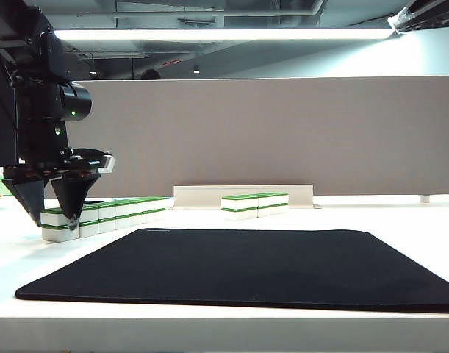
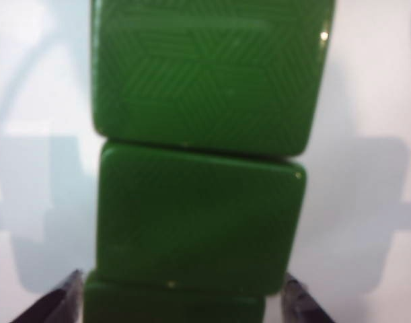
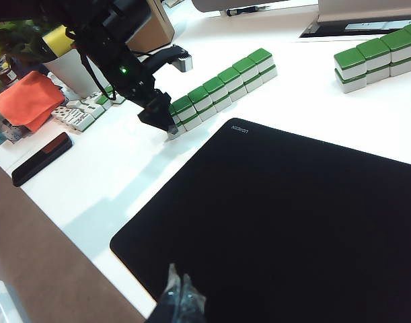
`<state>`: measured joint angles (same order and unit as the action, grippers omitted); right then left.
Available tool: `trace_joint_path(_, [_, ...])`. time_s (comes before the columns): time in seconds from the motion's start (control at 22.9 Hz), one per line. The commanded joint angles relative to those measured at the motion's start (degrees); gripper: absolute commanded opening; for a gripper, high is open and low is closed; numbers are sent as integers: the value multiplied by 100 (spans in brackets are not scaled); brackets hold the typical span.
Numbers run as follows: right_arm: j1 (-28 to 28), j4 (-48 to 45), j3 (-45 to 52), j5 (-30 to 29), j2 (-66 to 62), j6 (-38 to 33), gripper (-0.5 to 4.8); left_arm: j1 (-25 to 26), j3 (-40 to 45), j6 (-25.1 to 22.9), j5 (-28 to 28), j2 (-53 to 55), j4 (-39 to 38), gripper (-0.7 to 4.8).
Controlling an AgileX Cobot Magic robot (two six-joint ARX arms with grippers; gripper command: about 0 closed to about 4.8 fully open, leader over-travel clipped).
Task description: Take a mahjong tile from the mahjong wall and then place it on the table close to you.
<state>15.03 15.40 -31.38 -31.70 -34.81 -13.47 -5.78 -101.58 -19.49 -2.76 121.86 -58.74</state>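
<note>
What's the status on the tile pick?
Left gripper open, straddling end tile of the mahjong wall. Right gripper parked over black mat's near edge, shut. Nothing blocking.

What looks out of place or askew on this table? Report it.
Nothing stands out. The mahjong wall runs straight and two high, the shorter row is tidy, and the black mat lies flat on the table. The left hand straddles the wall's near end, open; the right hand hangs over the mat's near edge.

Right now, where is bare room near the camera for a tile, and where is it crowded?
Free: the black mat and the white table strip between it and the shorter row. Crowded: the mahjong wall, where the open left gripper straddles the end tile; right gripper hovers near the mat's near edge.
</note>
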Motion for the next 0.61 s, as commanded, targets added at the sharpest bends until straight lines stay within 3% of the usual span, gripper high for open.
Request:
trace_joint_path(0.04, [0,-57,-33,-37,11,-2,-1,7,-28,-4,17,20,63,372])
trace_joint_path(0.61, [0,-59,-33,-20,2,-2,-1,7,-26,-2,20,101,116,366])
